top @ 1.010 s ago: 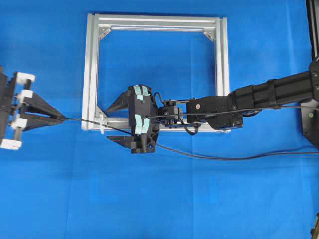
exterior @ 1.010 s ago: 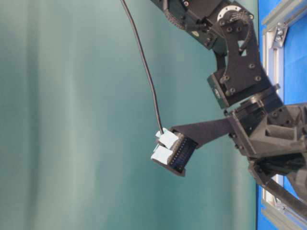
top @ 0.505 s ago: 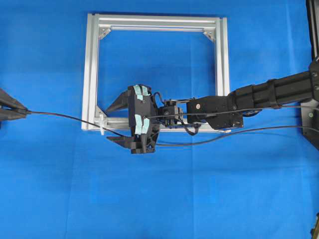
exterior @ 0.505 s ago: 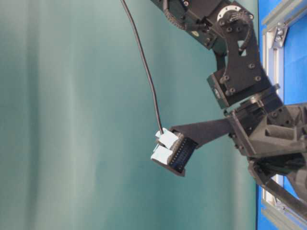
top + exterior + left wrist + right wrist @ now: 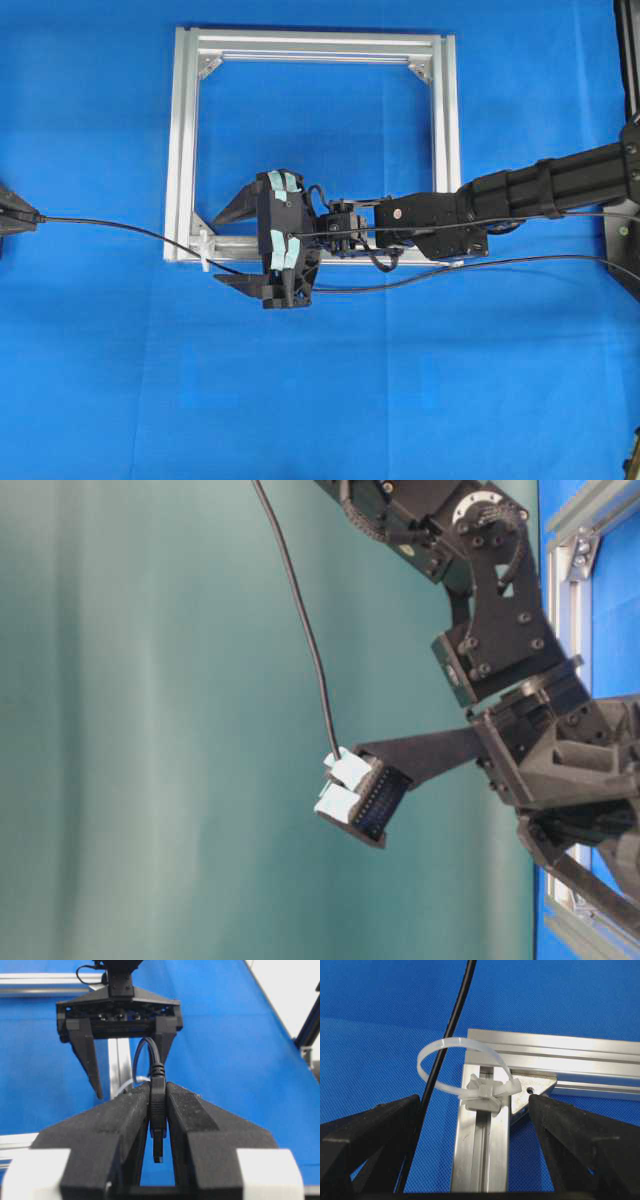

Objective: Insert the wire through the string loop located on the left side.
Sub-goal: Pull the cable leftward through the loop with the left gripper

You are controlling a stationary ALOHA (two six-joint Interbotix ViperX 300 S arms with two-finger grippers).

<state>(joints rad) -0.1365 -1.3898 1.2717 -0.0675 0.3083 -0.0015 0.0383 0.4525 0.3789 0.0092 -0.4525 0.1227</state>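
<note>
The wire [image 5: 110,224] is a thin black cable, and its plug tip [image 5: 157,1105] is pinched in my left gripper [image 5: 157,1091]. That gripper [image 5: 30,216] sits at the table's far left edge. From there the wire runs right, passes through the white string loop [image 5: 205,250] at the frame's near left corner, and trails off to the right. In the right wrist view the wire [image 5: 440,1060] crosses inside the string loop [image 5: 427,1079]. My right gripper [image 5: 215,250] hangs open just right of the loop, one finger on each side of the rail, holding nothing.
The square silver aluminium frame [image 5: 180,150] lies flat on the blue mat. The right arm [image 5: 520,195] reaches across its near rail [image 5: 485,1160]. Open mat lies in front of the frame and to its left.
My left gripper has drawn away to the left edge with the plug, pulling more wire through the loop. The slack on the right has risen and straightened. The right gripper has stayed put.
</note>
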